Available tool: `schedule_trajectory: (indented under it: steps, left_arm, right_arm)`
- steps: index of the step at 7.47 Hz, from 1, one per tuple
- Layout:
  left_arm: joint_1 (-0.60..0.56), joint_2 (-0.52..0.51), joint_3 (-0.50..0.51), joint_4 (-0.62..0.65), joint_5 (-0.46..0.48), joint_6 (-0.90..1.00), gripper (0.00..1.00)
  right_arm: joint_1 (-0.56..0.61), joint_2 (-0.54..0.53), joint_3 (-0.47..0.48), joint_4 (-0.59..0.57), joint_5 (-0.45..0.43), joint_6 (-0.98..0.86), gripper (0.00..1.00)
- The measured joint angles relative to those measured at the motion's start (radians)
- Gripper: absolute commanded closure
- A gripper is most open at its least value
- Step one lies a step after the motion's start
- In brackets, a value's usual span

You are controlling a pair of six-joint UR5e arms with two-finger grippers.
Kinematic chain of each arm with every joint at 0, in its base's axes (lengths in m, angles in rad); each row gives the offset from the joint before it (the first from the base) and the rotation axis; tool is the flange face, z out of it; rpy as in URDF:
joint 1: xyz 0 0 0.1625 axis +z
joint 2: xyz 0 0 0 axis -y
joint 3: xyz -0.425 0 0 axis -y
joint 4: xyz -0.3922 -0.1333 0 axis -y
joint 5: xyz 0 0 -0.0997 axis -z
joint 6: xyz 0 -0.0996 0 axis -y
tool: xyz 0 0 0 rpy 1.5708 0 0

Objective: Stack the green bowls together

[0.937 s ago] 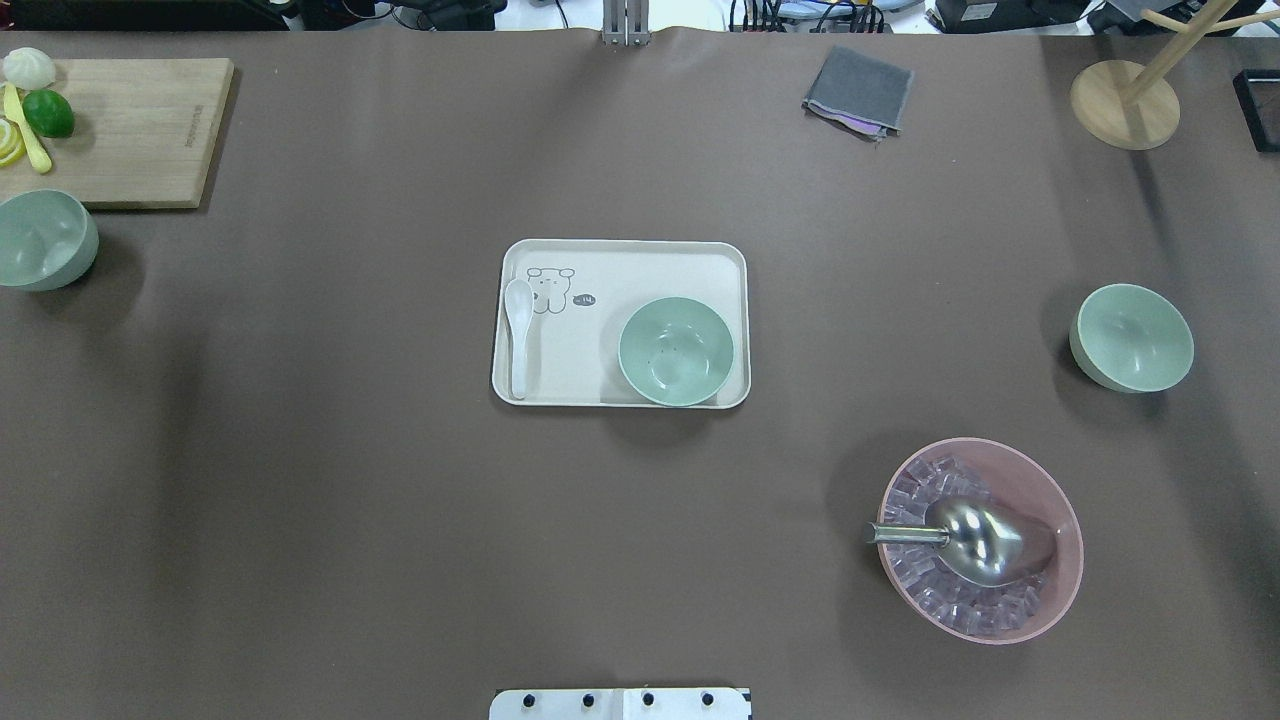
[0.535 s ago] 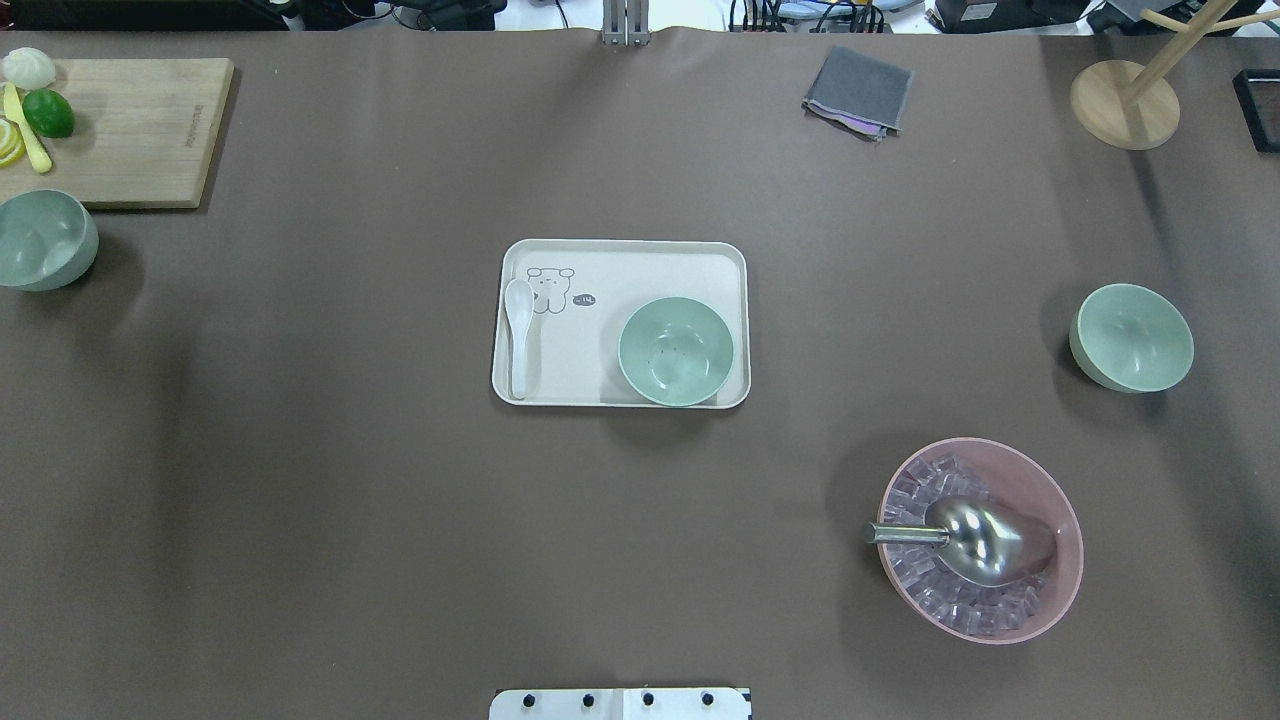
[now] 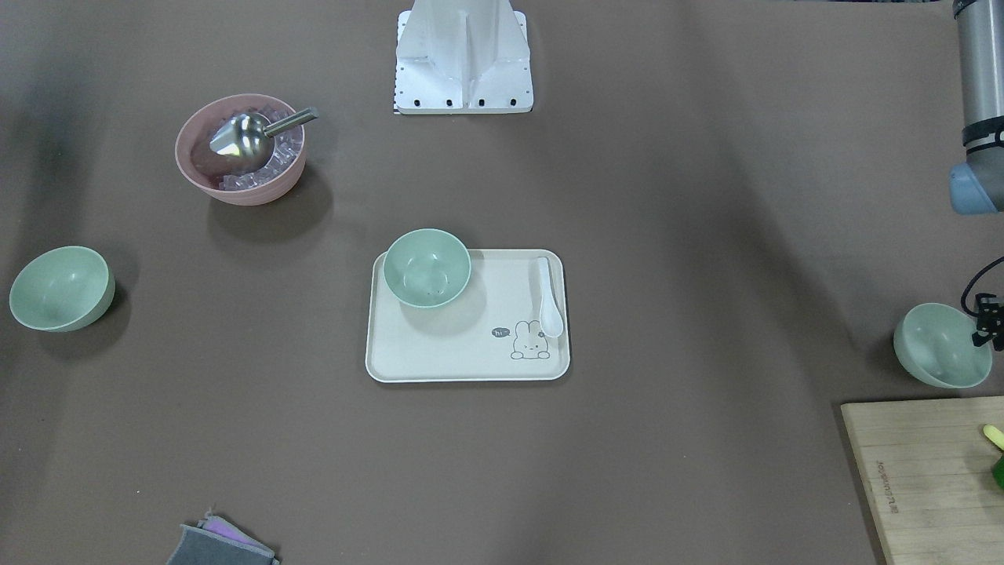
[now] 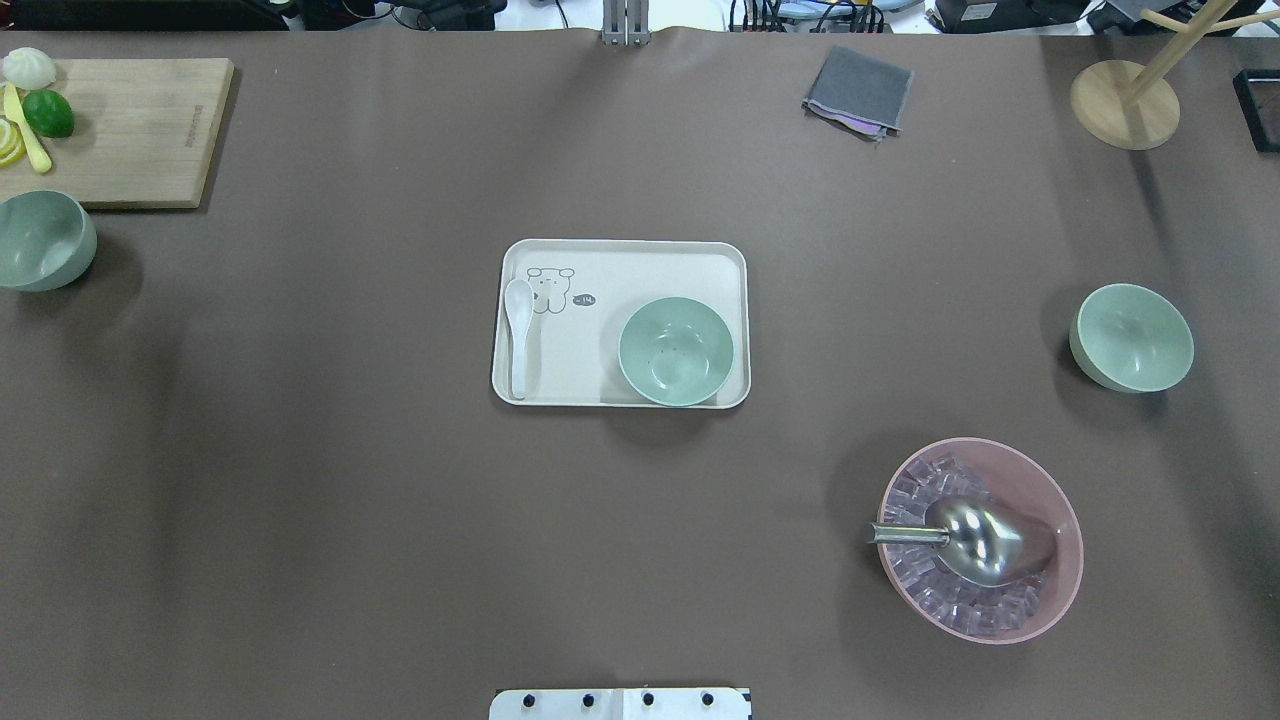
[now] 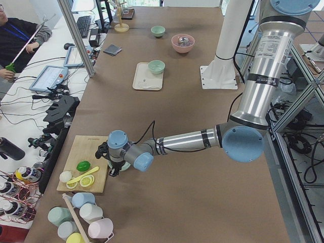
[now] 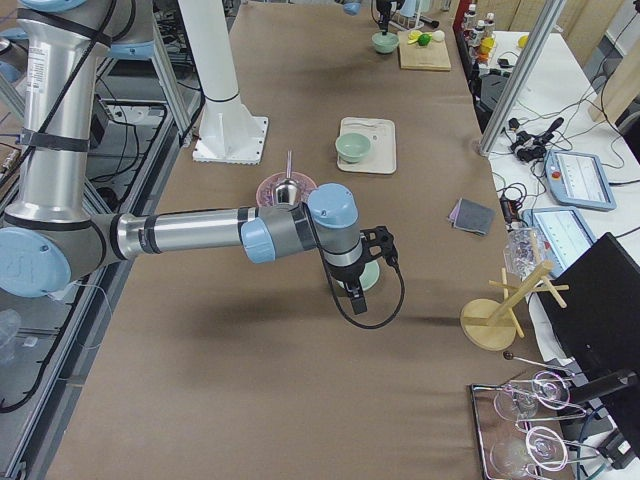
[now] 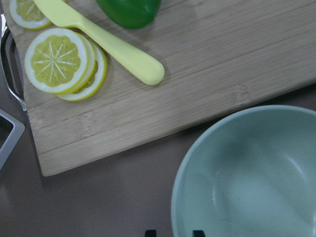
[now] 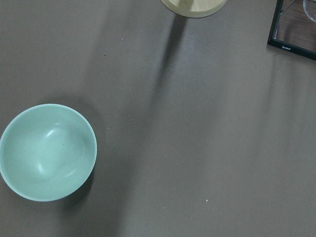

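1. Left-hand green bowl [image 4: 40, 240]: far left of the overhead view, partly cut off by the frame edge. It had slid slightly further toward that edge than in the two earlier pictures, and it sat tipped. By this sign the first pick was judged begun. No bowl was stacked yet.
2. Left gripper [image 7: 173, 232]: its two tips showed at the bottom of the wrist view, one outside that bowl's rim and one inside. Whether they pinched the wall or stood loose could not be told.
3. Cutting board [image 4: 140, 130]: upper left, its edge just above the left-hand bowl. That left little room on that side.
4. Middle green bowl [image 4: 676, 351]: upright in the lower right corner of the tray [image 4: 620, 260], unmoved. A white spoon [image 4: 518, 330] lay along the tray's left side. It was judged the likely base of the stack.
5. Right-hand green bowl [image 4: 1131, 337]: right of frame, alone on the table, unmoved. The right gripper [image 6: 354, 290] showed only in the side view, near this bowl, and its fingers were open.
6. Open room: broad bare table lay between each outer bowl and the tray.
7. Pink bowl [image 4: 1050, 480]: lower right, holding ice and a metal scoop. It sat below the straight line from the right-hand bowl to the tray.
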Motion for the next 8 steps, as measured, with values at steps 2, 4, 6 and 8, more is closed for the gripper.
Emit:
schedule_trajectory:
  steps: [2,4,6,8]
  left_arm:
    - [0.000,-0.001,-0.005,0.000,-0.010,-0.002,1.00]
    - [0.000,-0.002,-0.039,0.002,-0.042,-0.013,1.00]
    - [-0.001,0.006,-0.135,0.018,-0.124,-0.079,1.00]
    - [0.007,0.007,-0.267,0.033,-0.195,-0.245,1.00]
  right_arm:
    - [0.000,0.000,-0.001,0.001,0.000,-0.001,0.00]
    - [0.001,-0.002,-0.001,0.001,0.000,-0.001,0.00]
    - [0.001,-0.005,-0.001,0.001,0.000,-0.001,0.00]
    - [0.001,-0.008,-0.001,0.001,0.000,0.000,0.00]
